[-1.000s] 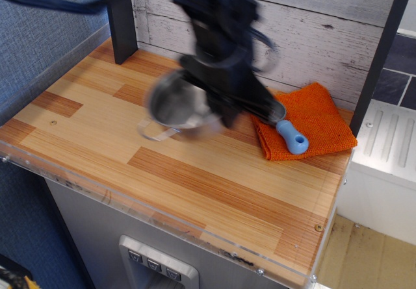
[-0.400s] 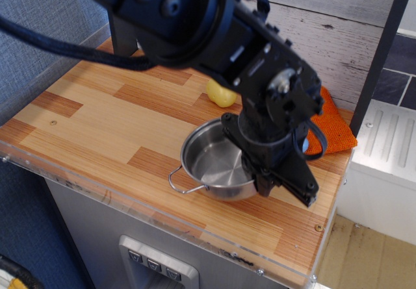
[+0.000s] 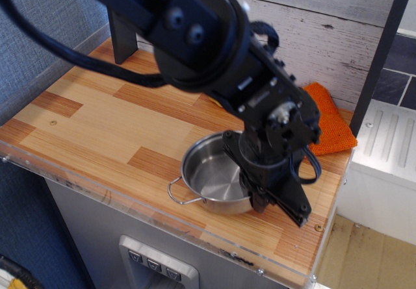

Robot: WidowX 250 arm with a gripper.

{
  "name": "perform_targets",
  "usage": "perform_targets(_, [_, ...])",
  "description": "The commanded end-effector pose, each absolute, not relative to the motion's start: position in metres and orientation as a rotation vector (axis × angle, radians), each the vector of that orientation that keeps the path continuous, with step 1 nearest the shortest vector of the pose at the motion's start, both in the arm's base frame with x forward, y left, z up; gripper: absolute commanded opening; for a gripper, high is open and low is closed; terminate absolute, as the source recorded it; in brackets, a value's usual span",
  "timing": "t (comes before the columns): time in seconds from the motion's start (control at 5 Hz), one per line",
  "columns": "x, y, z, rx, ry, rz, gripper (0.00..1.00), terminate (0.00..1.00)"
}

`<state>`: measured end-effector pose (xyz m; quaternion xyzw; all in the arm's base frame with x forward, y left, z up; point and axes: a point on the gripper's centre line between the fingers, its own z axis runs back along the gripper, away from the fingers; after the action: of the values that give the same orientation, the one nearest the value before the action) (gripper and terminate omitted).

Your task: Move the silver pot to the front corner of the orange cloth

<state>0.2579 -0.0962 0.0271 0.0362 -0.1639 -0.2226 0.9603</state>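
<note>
Black gripper over the silver pot's right rim, finger spread impossible to tell, orange cloth behind the fingers, wooden counter beneath.

The wooden tabletop has light and darker brown planks and a clear plastic strip along its front edge. Behind it stands a whitewashed plank wall — on the left a blue-grey textured wall. At right a white ribbed surface and dark tiles.
</note>
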Motion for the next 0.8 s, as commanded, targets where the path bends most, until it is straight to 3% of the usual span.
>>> perform_targets(0.0, [0.2583, -0.1076, 0.0388, 0.081, -0.344, -0.483, 0.00, 0.00])
perform_targets(0.2, [0.2589, -0.1060, 0.0434, 0.087, -0.340, -0.444, 1.00, 0.00])
perform_targets(0.6, [0.2618, -0.1014, 0.0477, 0.096, -0.360, -0.416, 1.00, 0.00])
